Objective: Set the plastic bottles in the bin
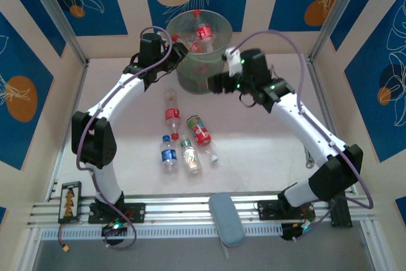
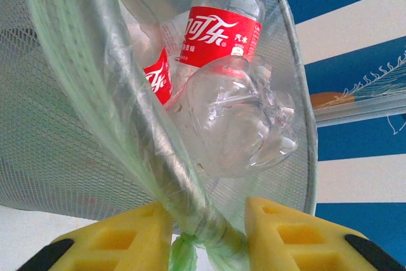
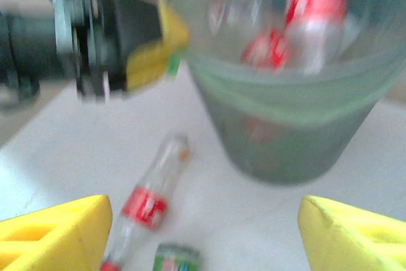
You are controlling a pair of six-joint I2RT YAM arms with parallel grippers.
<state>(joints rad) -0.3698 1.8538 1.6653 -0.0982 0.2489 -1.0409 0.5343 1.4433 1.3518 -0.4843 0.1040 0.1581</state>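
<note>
White table (image 1: 273,150) below me. The bin (image 3: 285,125) stands on it, just ahead of my right gripper (image 3: 204,204). Under and behind that gripper bottles and a can lie flat: red-labelled bottle (image 1: 171,113), red-and-green can (image 1: 202,132), blue-labelled bottle (image 1: 168,155), green-white bottle (image 1: 190,157). Grey-blue pad (image 1: 226,219) well behind, at the near edge.

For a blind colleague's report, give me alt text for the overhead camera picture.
Two robot arms reach to a round bin holding red-labelled bottles at the far side of the table, the left gripper clamped on its rim. More bottles and a can lie on the table nearer the arms.
</note>
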